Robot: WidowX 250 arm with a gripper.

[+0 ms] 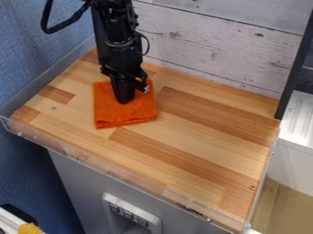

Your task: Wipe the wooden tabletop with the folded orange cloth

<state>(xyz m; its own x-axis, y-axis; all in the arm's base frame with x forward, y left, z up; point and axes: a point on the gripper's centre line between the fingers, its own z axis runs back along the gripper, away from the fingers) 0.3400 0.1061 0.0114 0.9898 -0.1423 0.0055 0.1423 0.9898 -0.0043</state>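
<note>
Orange cloth (139, 114) lies folded on the wood counter (202, 128), toward its left rear part. Black gripper (125, 100) hangs over it from the top edge, tip down at the cloth's middle. Jaw opening: nearly shut; can't tell whether any fabric is pinched. White plank wall (214, 50) behind, blue wall (30, 50) at left, clear rim (110, 170) along the front edge.

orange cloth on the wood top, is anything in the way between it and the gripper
Nothing visible stands between them: the gripper is right down at the orange cloth, over its upper middle part.
</note>
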